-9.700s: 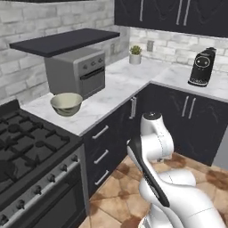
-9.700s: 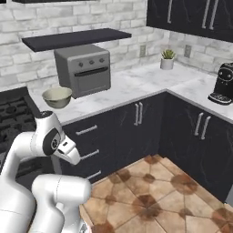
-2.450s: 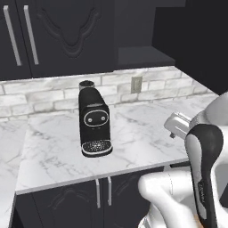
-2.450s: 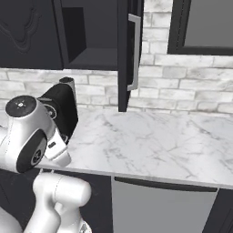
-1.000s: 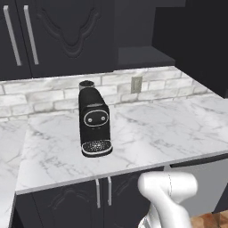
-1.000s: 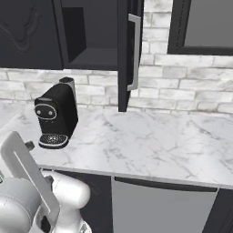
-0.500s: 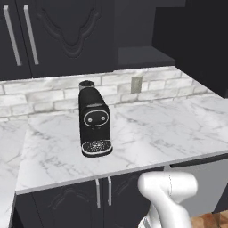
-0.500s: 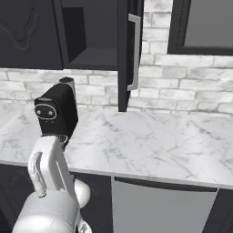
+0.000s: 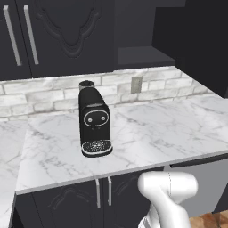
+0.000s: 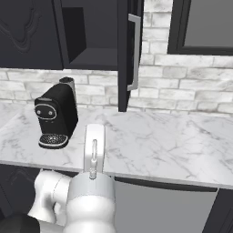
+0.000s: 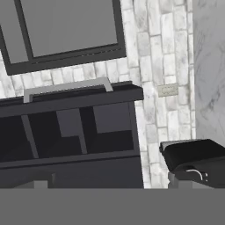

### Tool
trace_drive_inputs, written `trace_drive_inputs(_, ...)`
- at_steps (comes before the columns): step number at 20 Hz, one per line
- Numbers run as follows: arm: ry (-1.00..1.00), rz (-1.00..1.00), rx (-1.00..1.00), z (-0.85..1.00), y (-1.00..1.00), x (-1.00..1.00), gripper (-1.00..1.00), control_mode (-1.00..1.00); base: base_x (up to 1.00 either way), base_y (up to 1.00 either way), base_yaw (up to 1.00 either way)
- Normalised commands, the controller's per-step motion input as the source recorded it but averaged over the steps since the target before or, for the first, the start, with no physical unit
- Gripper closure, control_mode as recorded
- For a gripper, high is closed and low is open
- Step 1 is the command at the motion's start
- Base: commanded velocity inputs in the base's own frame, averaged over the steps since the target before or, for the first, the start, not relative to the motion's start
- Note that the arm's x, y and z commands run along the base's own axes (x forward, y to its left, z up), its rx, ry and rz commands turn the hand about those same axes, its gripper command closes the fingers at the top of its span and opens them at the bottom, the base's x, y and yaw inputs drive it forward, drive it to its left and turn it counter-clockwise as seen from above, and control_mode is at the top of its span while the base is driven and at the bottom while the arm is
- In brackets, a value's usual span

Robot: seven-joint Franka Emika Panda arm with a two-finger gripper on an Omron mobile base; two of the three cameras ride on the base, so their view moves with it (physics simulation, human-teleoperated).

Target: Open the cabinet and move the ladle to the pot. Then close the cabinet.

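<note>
One cabinet [image 10: 98, 34] door [image 10: 129, 54] stands open ahead of the gripper, jaws wide, holding nothing. Best look past the bare shelf for the ladle, clearing the coffee machine [image 10: 55, 113] below.

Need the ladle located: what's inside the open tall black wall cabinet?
The tall black wall cabinet shows a bare dark shelf; no ladle visible. Its open door and frame hide the rest.
</note>
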Motion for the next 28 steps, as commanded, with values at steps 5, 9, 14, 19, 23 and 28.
trace_drive_inputs(5,-0.03,0.07,0.15,-0.06,-0.18,0.83,-1.00,-1.00,0.00,0.00,0.00)
trace_drive_inputs(9,-0.01,0.07,0.17,-0.10,-0.35,0.74,-1.00,-1.00,0.00,0.00,0.00)
trace_drive_inputs(14,-0.01,0.07,0.17,-0.06,-0.45,0.73,-1.00,-1.00,0.00,0.00,0.00)
trace_drive_inputs(19,0.00,0.06,0.13,-0.16,-0.45,0.71,-1.00,-1.00,0.00,0.00,0.00)
trace_drive_inputs(23,0.00,0.05,0.11,-0.18,-0.46,0.61,-1.00,-1.00,0.00,0.00,0.00)
trace_drive_inputs(28,0.04,0.08,0.04,-0.03,-0.14,0.48,-1.00,-1.00,0.00,0.00,0.00)
